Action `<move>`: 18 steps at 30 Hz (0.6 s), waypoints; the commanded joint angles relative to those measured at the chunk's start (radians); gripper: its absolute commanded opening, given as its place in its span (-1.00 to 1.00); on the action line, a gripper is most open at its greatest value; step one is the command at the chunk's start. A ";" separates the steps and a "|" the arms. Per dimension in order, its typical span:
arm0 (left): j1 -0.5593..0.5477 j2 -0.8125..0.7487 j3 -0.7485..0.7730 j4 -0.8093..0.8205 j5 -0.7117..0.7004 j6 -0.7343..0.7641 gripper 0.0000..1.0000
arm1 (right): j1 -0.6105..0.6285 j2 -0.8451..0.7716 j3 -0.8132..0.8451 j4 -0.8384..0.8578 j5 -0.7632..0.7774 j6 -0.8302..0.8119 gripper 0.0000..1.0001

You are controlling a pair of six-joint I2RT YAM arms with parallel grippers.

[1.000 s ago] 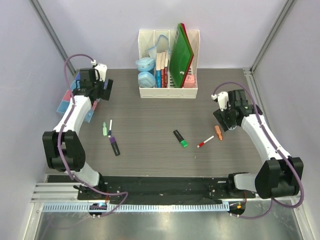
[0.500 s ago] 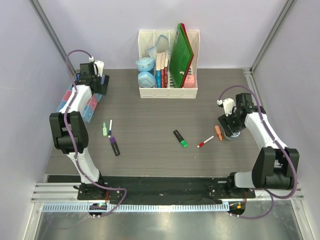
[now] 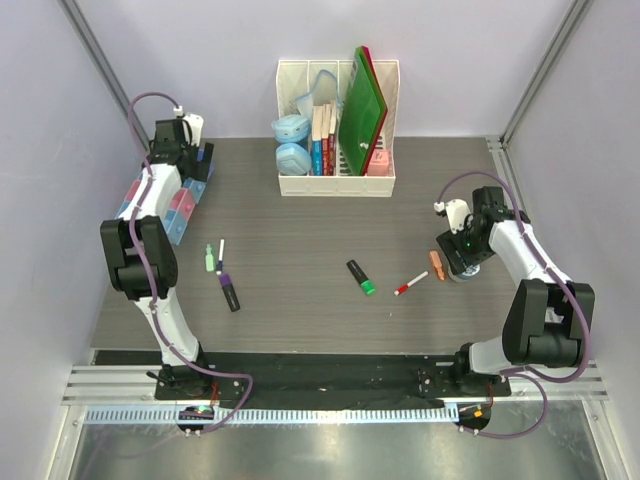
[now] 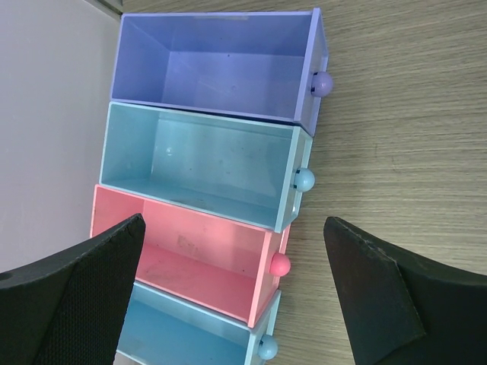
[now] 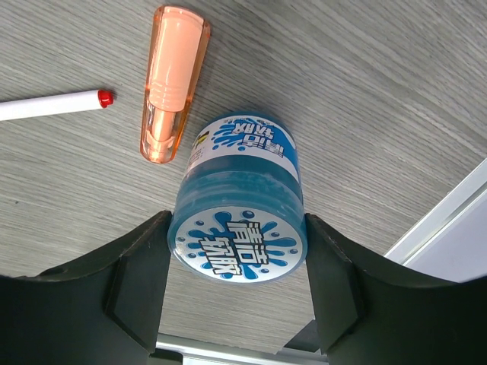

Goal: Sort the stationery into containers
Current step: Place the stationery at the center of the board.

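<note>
Pot (image 5: 240, 209) in right pincer (image 5: 237, 237) — lid camera-ward

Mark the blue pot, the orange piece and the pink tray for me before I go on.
blue pot (image 5: 237, 247), right wrist view, on its printed lid.
orange piece (image 5: 171, 84), right wrist view, on the middle of its body.
pink tray (image 4: 190, 258), left wrist view, on its bare inner floor.
</note>
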 commanded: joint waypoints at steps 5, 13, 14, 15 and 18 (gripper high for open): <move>0.010 0.010 0.041 0.052 -0.015 0.025 0.99 | -0.005 -0.034 0.058 0.034 -0.005 0.002 0.51; 0.016 0.011 0.035 0.076 -0.020 0.022 0.99 | -0.005 -0.069 0.107 0.023 0.012 0.036 0.84; 0.018 0.010 0.035 0.087 -0.029 0.019 0.99 | -0.005 -0.075 0.115 0.023 0.007 0.041 0.84; 0.018 0.008 0.035 0.093 -0.041 0.017 1.00 | -0.005 -0.086 0.118 0.023 0.003 0.045 0.84; 0.021 0.019 0.052 0.110 -0.102 0.005 1.00 | -0.005 -0.126 0.144 0.009 -0.020 0.054 0.84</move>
